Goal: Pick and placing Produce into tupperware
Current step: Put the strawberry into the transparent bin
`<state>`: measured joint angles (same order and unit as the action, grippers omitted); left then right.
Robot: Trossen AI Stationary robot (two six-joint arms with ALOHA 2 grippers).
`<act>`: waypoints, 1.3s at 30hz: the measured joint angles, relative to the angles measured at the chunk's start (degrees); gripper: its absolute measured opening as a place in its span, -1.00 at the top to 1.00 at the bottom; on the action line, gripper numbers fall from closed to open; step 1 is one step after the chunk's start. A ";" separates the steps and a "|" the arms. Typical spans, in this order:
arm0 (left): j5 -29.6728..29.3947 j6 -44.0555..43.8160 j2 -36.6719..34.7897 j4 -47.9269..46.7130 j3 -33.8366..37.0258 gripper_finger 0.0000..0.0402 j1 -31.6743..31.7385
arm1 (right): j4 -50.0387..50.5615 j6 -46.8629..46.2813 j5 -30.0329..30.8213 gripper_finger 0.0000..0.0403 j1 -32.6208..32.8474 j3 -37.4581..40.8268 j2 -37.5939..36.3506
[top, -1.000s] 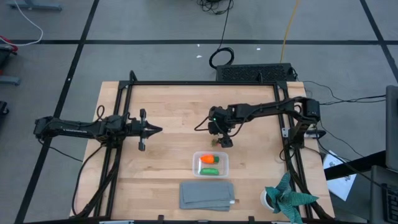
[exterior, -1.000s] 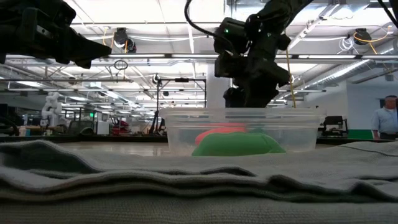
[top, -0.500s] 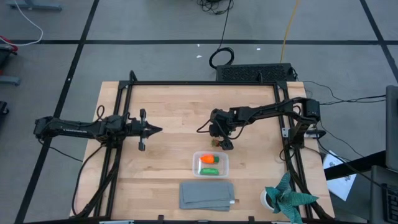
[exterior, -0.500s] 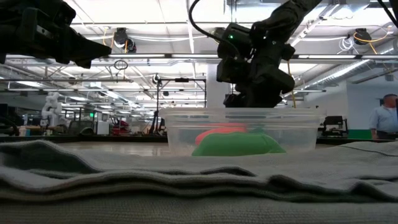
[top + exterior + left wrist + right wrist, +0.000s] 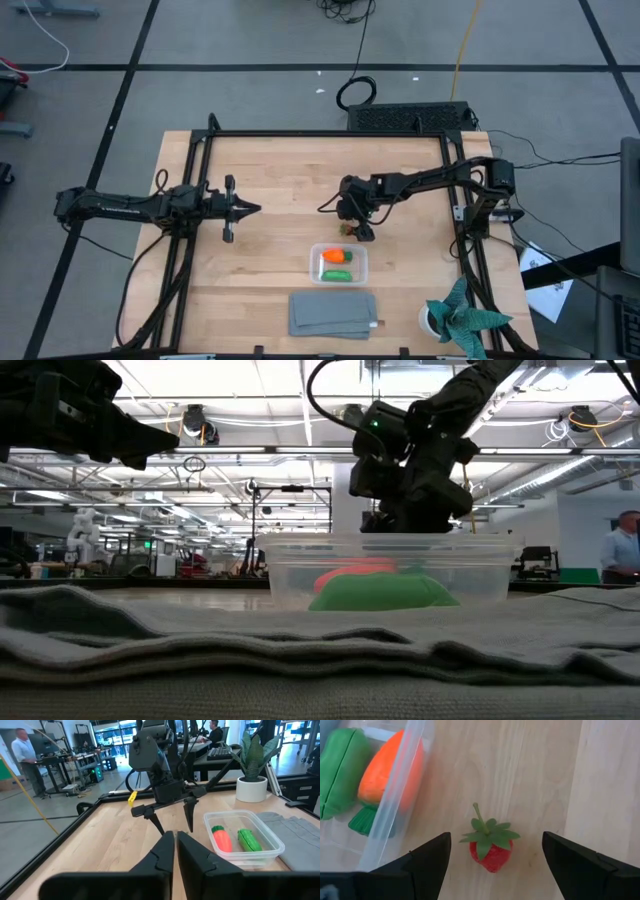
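Though roomy, tupperware [image 5: 244, 836] with carrot [image 5: 221, 839], pod [image 5: 248, 840]

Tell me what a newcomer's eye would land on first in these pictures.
Probably the right gripper, open and poised over a small red strawberry lying on the wooden table just outside the clear tupperware. Next, the bright orange carrot and green pod lying side by side inside that container. The left gripper waits shut, off to the table's left side.
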<state>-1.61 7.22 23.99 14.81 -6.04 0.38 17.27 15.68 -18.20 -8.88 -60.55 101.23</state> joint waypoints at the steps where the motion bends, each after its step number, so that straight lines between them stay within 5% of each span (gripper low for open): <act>1: 0.00 0.00 0.00 0.00 0.00 0.89 0.00 | -0.33 -0.05 0.00 -0.52 0.00 0.27 0.00; 31: 0.00 -0.22 0.00 0.00 0.00 0.99 0.00 | -3.06 -1.07 -3.03 -0.52 0.15 2.31 0.00; 39: 0.02 -0.22 0.00 0.00 0.00 0.88 0.02 | -3.83 -1.49 -2.76 -0.52 0.15 2.23 0.92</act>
<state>-1.58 7.01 23.99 14.81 -6.04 0.40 13.44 14.20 -20.96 -8.73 -58.32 102.15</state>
